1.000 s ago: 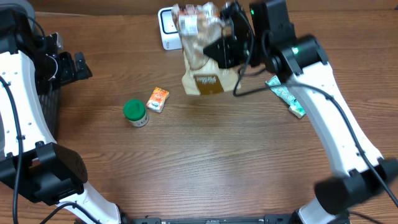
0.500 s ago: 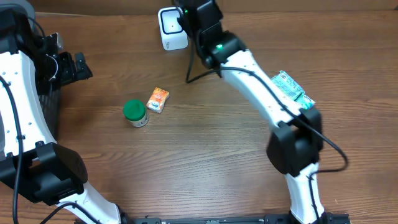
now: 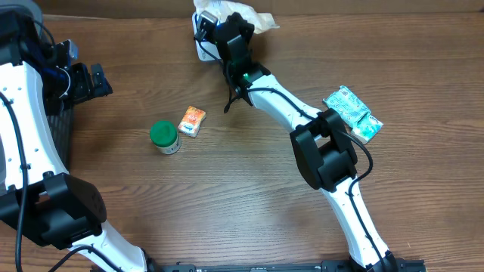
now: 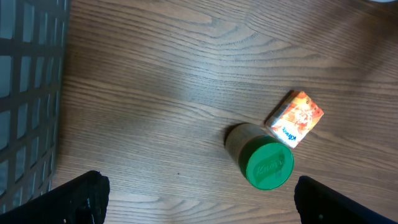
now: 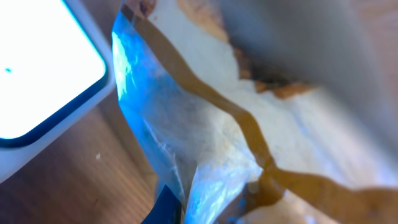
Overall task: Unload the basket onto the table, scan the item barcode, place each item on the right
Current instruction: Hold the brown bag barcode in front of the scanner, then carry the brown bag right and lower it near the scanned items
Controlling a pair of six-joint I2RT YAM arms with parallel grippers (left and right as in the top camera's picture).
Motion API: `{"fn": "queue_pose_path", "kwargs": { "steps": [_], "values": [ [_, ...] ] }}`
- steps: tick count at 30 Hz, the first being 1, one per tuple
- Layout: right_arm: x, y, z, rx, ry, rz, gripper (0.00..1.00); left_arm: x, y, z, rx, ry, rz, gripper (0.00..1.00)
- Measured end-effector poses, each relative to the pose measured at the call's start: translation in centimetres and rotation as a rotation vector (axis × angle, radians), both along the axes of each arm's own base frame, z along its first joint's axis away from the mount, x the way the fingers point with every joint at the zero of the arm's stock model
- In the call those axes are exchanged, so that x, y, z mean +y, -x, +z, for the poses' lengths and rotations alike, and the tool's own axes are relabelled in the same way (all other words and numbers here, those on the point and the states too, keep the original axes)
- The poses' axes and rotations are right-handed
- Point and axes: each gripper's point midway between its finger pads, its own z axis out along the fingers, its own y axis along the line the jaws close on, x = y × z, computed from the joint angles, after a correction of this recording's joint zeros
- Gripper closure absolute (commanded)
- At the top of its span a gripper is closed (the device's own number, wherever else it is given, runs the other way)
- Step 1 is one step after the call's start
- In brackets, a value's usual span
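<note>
The item is a clear plastic bag with brown print, held at the table's far edge by my right gripper, which is shut on it. The bag hangs right over the white barcode scanner, which is mostly covered. In the right wrist view the bag fills the picture, and the scanner's white face shows at the upper left. My left gripper is far left, open and holding nothing. Its black fingertips sit at the lower corners of the left wrist view.
A green-lidded jar and a small orange box stand left of centre, both also below the left wrist camera. Teal packets lie at the right. A dark wire basket sits by the left edge.
The right arm has swung left from the middle of the table's back to the scanner, carrying the bag. The bag now hangs over the scanner. The left arm has not moved.
</note>
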Motion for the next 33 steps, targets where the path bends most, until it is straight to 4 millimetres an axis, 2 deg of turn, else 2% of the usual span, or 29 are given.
{"fn": "queue_pose_path", "kwargs": {
  "steps": [4,10,21,25,27,28,31,33],
  "values": [
    [0.1,-0.1,-1.8,0.02,0.034,0.006,0.96,0.0,0.0,0.0,0.0,0.0,0.0,0.01],
    [0.3,-0.5,-0.5,-0.041,0.006,0.008,0.96,0.0,0.0,0.0,0.0,0.0,0.0,0.0],
    [0.3,-0.1,-1.1,-0.012,0.061,0.003,0.96,0.0,0.0,0.0,0.0,0.0,0.0,0.01],
    [0.2,0.7,-1.0,0.042,0.014,-0.011,0.96,0.0,0.0,0.0,0.0,0.0,0.0,0.0],
    [-0.1,1.2,0.6,0.056,-0.032,-0.027,0.96,0.0,0.0,0.0,-0.001,0.001,0.0,0.01],
    [-0.4,1.6,2.0,0.06,-0.066,-0.037,0.96,0.0,0.0,0.0,-0.001,0.002,0.0,0.01],
    [-1.5,3.4,7.4,0.063,-0.191,-0.069,0.96,0.0,0.0,0.0,-0.002,0.002,0.0,0.0],
    [-2.5,5.3,11.0,0.08,-0.295,-0.091,0.96,0.0,0.0,0.0,-0.001,0.002,0.0,0.0]
  ]
}}
